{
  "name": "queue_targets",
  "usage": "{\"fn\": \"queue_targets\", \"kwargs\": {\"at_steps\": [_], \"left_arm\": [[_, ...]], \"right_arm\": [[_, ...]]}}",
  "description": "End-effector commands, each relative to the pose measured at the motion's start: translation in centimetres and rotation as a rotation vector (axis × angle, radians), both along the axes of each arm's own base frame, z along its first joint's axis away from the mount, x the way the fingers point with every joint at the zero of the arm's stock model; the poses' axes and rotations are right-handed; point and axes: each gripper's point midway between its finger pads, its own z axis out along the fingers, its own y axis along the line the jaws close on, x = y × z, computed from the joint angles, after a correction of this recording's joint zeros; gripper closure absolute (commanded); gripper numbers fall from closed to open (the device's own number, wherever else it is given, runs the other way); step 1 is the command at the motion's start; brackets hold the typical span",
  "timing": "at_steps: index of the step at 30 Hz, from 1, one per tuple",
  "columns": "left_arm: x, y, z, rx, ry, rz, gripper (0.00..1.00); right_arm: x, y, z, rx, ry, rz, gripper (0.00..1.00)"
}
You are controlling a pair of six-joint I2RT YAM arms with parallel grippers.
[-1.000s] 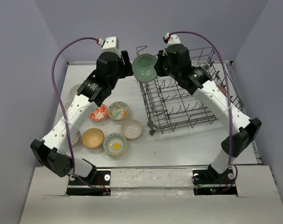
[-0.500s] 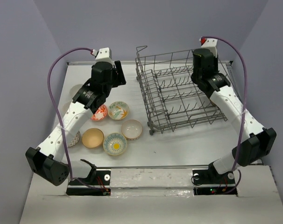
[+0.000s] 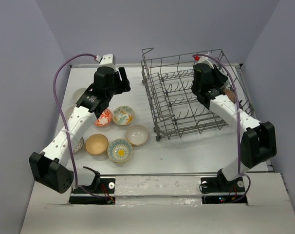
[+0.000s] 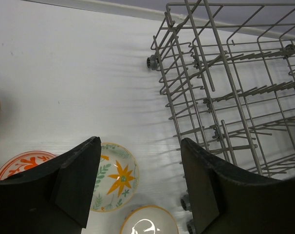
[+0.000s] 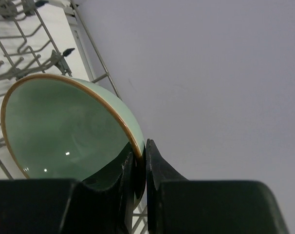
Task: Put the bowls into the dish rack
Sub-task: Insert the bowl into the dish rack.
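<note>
My right gripper (image 5: 145,146) is shut on the rim of a teal bowl (image 5: 64,131) with a brown edge, held tilted above the far right part of the dish rack (image 3: 186,105). From above, the right wrist (image 3: 206,80) hides that bowl. My left gripper (image 4: 140,141) is open and empty, hanging over the table left of the dish rack (image 4: 225,87), above a cream floral bowl (image 4: 113,178) and a white bowl (image 4: 147,222). On the table lie the red-orange bowl (image 3: 103,117), cream floral bowl (image 3: 123,115), white bowl (image 3: 138,135), tan bowl (image 3: 97,144) and blue-rimmed bowl (image 3: 120,150).
Another bowl (image 3: 78,145) lies half under the left arm, and one more (image 3: 79,92) sits near the table's left edge. Something brownish (image 3: 229,94) shows at the rack's right side behind the right arm. Grey walls close in the table on three sides.
One second ago both grippers met at the teal bowl by the rack's far left corner. The right arm has swung it over the rack's right side; the left gripper has drawn back left.
</note>
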Motion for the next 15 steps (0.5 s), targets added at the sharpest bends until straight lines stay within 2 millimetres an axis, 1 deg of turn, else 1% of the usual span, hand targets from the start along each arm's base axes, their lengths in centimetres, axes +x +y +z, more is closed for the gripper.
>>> {"fn": "queue_targets", "kwargs": {"at_steps": [1, 5, 8, 9, 10, 12, 15], "left_arm": [[0.7, -0.8, 0.5, -0.071, -0.025, -0.042, 0.25], [1.0, -0.7, 0.0, -0.077, -0.013, -0.041, 0.25], [1.2, -0.7, -0.4, -0.076, -0.002, -0.041, 0.25], [1.2, -0.7, -0.5, -0.074, 0.000, -0.041, 0.25], [1.3, -0.7, -0.6, -0.076, 0.003, -0.042, 0.25], [1.3, -0.7, -0.8, -0.075, 0.007, -0.043, 0.25], [1.4, -0.7, -0.9, -0.078, 0.010, -0.044, 0.25]], "right_arm": [[-0.6, -1.0, 2.4, -0.023, -0.092, -0.064, 0.99], [-0.5, -1.0, 1.0, -0.054, -0.037, -0.052, 0.99], [-0.4, -0.9, -0.5, -0.079, 0.012, -0.051, 0.99], [-0.4, -0.9, -0.7, -0.083, 0.018, -0.052, 0.99], [-0.3, -0.5, -1.4, -0.092, 0.037, -0.044, 0.99], [-0.2, -0.5, -2.4, -0.105, 0.065, -0.042, 0.99], [0.1, -0.3, -3.2, -0.112, 0.085, -0.036, 0.99]]}}
